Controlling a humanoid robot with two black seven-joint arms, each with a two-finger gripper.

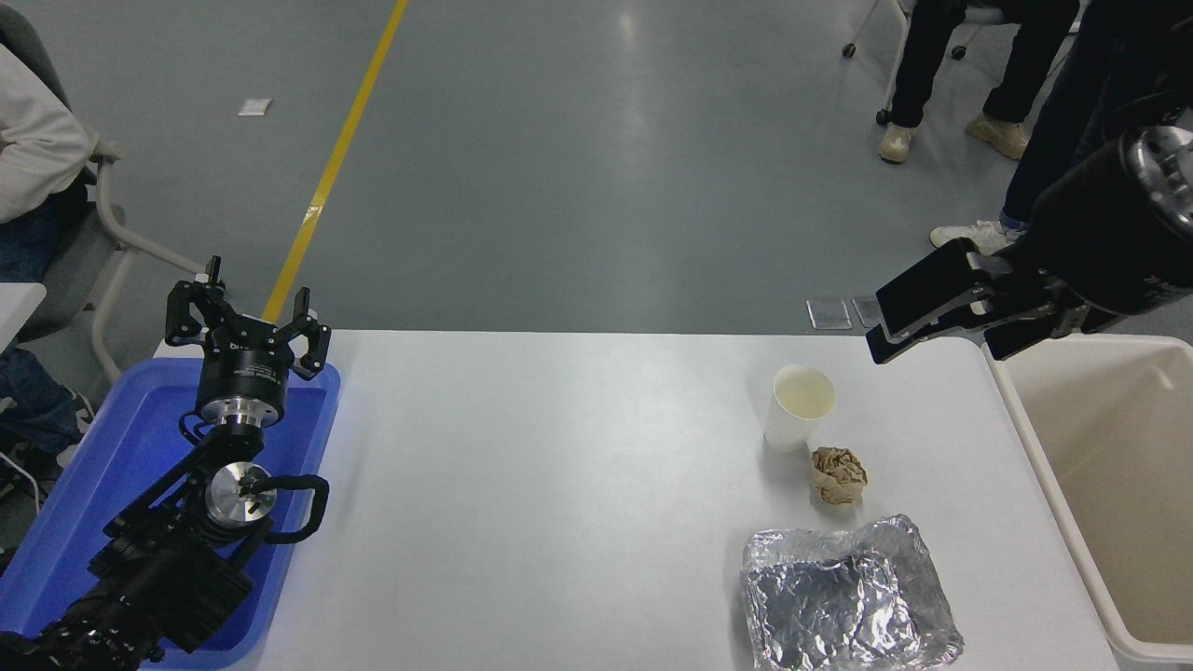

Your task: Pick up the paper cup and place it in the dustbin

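The white paper cup (pixel 800 407) stands upright on the white table (pixel 559 485), right of centre, cream inside showing. The cream-beige dustbin (pixel 1118 447) stands at the table's right edge. My right gripper (pixel 937 331) is open and empty. It hangs in the air over the table's far right corner, up and to the right of the cup and just left of the dustbin's rim, touching neither. My left gripper (pixel 247 312) is open and parked over the blue tray at the lower left.
A crumpled brown paper ball (pixel 838 474) lies just in front of the cup. A crinkled foil tray (pixel 848 596) lies nearer me. A blue plastic tray (pixel 102 447) sits at the left edge. People's legs (pixel 941 65) stand beyond the far right; a seated person (pixel 28 140) is at far left.
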